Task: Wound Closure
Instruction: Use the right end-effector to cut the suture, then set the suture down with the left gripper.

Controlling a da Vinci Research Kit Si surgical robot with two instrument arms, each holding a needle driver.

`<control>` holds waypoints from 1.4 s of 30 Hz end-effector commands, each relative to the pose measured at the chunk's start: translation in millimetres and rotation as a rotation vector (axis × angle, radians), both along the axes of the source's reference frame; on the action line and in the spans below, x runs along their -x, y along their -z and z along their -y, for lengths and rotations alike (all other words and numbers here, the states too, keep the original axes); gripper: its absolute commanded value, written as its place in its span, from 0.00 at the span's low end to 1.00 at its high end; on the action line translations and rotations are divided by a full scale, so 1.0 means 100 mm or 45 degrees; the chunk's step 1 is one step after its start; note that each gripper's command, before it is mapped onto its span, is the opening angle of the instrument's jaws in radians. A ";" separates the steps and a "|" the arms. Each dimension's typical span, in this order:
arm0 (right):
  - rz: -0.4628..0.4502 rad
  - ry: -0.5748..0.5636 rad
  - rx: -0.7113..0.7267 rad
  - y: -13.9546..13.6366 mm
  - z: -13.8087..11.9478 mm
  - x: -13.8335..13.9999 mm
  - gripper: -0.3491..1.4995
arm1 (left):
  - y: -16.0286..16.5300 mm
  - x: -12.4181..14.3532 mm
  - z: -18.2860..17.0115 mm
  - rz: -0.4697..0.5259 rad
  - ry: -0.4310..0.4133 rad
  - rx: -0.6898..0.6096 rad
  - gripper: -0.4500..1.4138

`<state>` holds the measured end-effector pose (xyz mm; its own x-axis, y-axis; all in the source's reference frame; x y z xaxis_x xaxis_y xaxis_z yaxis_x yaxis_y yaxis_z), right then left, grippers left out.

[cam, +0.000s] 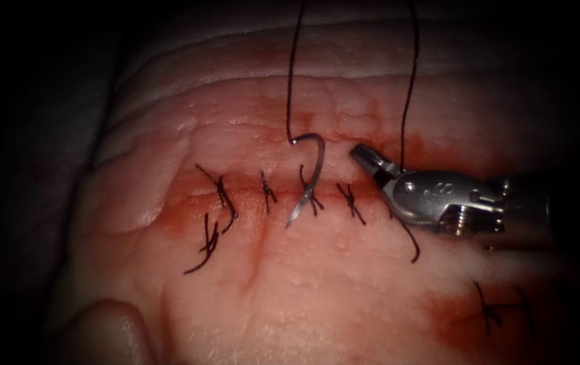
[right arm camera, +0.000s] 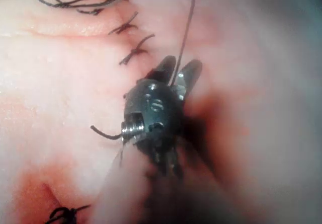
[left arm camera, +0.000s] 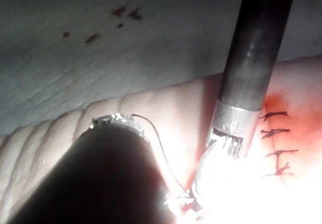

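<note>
Needle (cam: 311,177) hanging from its thread above tissue (cam: 249,304); right claw (cam: 367,158) parted, empty; left claw state unclear.

Tissue (cam: 344,297) was pale pink with red fluid (cam: 466,314) patches; thread (cam: 291,74) and stitches (cam: 351,201) black; needle (cam: 313,177) silver.

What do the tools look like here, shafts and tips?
Right tool: polished silver metal wrist housing with a round pivot pin, small engraved marks and a threaded screw at its rear, tapering to short grey jaws. Its shaft is a dark, smooth tube ending in a silver collar. Left tool's shaft is likewise dark, with a bright metal rim.
</note>
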<state>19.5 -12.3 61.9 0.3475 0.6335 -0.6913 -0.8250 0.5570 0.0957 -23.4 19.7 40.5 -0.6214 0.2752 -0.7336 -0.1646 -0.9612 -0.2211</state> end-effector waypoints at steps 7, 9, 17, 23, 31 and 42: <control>0.039 -0.020 0.027 0.014 -0.009 0.104 0.94 | -0.048 0.017 -0.018 -0.054 0.008 0.066 0.00; 0.046 -0.021 0.027 0.014 -0.008 0.111 0.94 | -0.053 0.019 -0.019 -0.057 0.012 0.068 0.00; 0.104 -0.033 0.034 0.017 -0.006 0.125 0.97 | -0.117 0.042 -0.048 -0.085 0.028 0.104 0.00; 0.132 -0.011 0.056 0.021 -0.003 0.120 0.97 | -0.166 0.056 -0.052 -0.119 -0.004 0.110 0.00; 0.144 -0.001 0.054 0.029 -0.001 0.118 0.96 | -0.271 0.092 -0.057 -0.054 -0.078 0.053 0.00; 0.153 0.006 0.057 0.032 0.001 0.109 0.96 | -0.383 0.049 -0.041 -0.055 -0.117 -0.069 0.00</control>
